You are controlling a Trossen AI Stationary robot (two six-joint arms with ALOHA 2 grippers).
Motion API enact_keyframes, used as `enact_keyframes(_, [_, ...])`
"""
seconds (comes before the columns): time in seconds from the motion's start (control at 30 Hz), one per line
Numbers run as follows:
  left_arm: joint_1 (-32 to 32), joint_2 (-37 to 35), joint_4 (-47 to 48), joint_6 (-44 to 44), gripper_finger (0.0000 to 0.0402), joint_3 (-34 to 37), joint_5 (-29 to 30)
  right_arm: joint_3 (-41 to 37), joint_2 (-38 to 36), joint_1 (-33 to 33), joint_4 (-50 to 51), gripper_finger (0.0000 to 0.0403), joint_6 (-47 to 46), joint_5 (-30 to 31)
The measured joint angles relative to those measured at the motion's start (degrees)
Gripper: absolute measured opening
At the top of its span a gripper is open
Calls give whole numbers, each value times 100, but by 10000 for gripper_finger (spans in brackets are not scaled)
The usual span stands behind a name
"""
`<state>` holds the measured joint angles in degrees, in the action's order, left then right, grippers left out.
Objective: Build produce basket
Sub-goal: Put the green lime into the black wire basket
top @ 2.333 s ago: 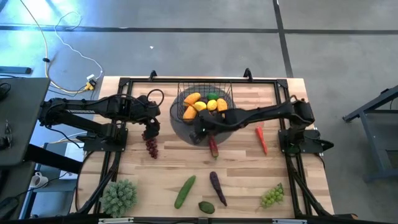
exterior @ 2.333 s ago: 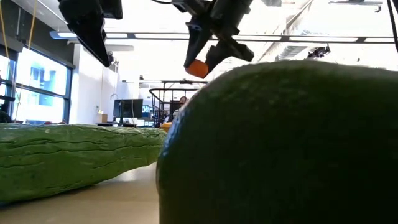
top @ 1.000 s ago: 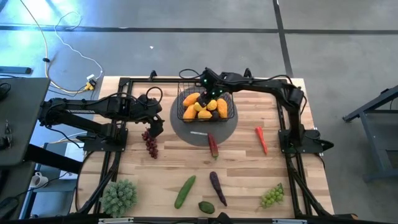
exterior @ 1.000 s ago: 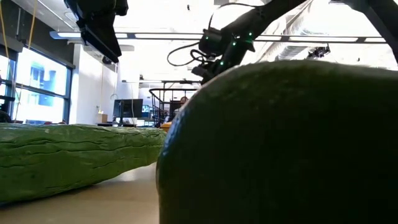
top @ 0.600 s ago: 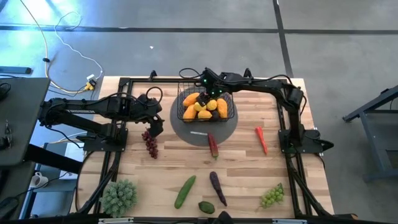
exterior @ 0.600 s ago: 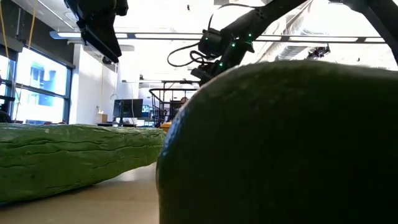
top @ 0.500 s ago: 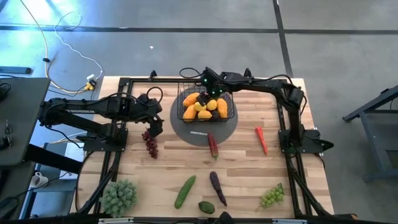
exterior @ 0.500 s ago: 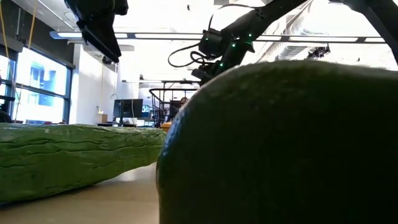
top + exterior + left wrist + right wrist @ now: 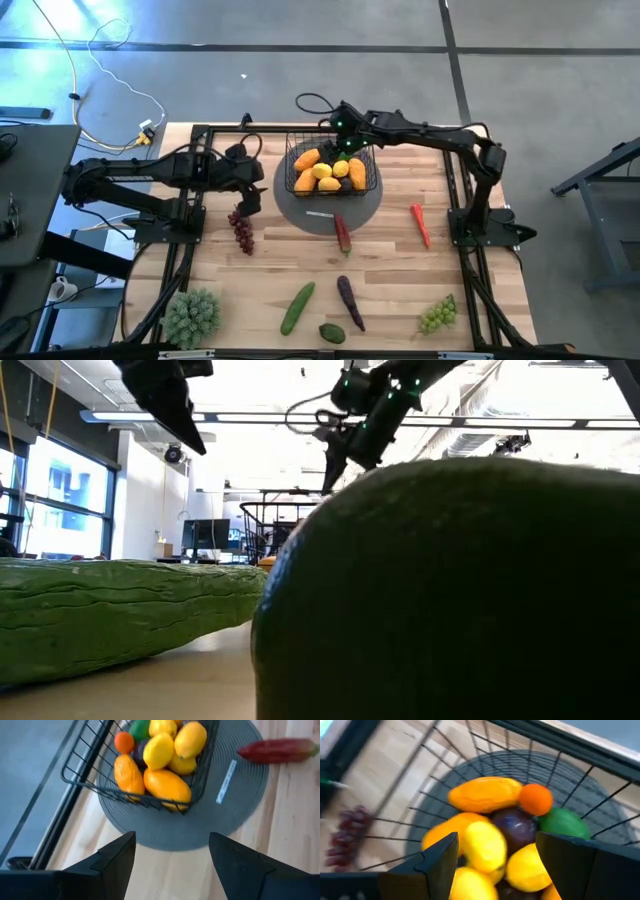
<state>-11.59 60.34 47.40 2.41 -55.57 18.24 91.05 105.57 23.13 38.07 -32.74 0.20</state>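
The black wire basket [image 9: 332, 170] stands on a flat grey disc [image 9: 328, 208] at the table's far middle. It holds orange-yellow fruits [image 9: 485, 794], lemons [image 9: 485, 847], a small orange [image 9: 536, 799], a plum [image 9: 516, 827] and a lime [image 9: 564, 822]. My right gripper [image 9: 500, 857] hangs open and empty just above the basket's far side [image 9: 344, 138]. My left gripper [image 9: 172, 855] hovers open and empty left of the basket [image 9: 250, 195], above purple grapes [image 9: 243, 232].
Loose on the table lie a red pepper [image 9: 343, 234], a red chili [image 9: 421, 224], an eggplant [image 9: 349, 300], a cucumber [image 9: 297, 307], a dark green fruit [image 9: 332, 332], green grapes [image 9: 437, 314] and a spiky green bunch [image 9: 190, 316]. Black frame rails run along both sides.
My right gripper has moved over the basket toward the table's far edge and opened wider. The fruits stay in the basket. My left gripper has rolled a little in place.
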Motion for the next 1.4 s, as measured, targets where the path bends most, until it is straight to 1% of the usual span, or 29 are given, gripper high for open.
enact_keyframes(0.27, [-196, 0, -97, -359, 243, 0, -2, 0, -387, -654, 40, 248, -621, 21])
enact_keyframes(0.37, [-195, 0, -99, -302, 243, 0, -4, 0, -502, -981, 45, 248, -833, 61])
enact_keyframes(0.47, [-195, 0, -103, -263, 243, 0, -4, 0, -597, -1276, 43, 248, -1106, 245])
enact_keyframes(0.63, [-194, 0, -105, -152, 243, 0, -8, 0, -640, -1641, 49, 248, -1518, 324])
enact_keyframes(0.87, [-187, 0, -110, -70, 243, 0, -568, 0, -640, -2095, 131, 248, -2126, 275])
enact_keyframes(1.1, [-189, 0, -88, 261, 243, 0, -967, 0, -640, -2603, 133, 248, -2519, 282])
enact_keyframes(1.3, [-153, 0, 8, 791, 243, 0, -1649, 0, -640, -3103, 111, 248, -2821, 545])
enact_keyframes(1.4, [-3, 0, 126, 1006, 243, 0, -1694, 0, -637, -3356, 111, 248, -2892, 673])
